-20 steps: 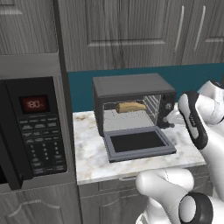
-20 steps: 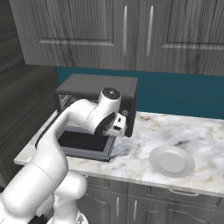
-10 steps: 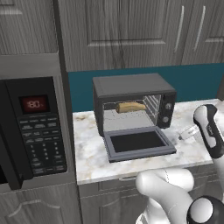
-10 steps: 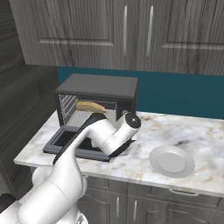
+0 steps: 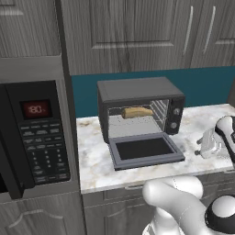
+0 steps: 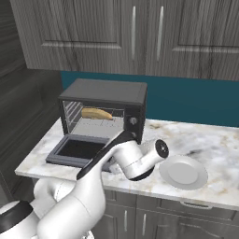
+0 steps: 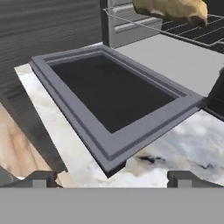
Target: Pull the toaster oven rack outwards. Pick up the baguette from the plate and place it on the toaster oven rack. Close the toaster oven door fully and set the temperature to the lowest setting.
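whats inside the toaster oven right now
The baguette lies on the rack inside the toaster oven, whose door hangs open and flat. The cavity's back corners are empty.

1. You see a black microwave at the left of the left base view, its small display glowing red above rows of buttons.
2. You have a white marble counter with grey veining running along the wall.
3. A teal backsplash sits behind the counter.
4. Grey wood-grain upper cabinets with slim vertical handles hang above it.
5. Grey lower cabinets sit under the counter edge.
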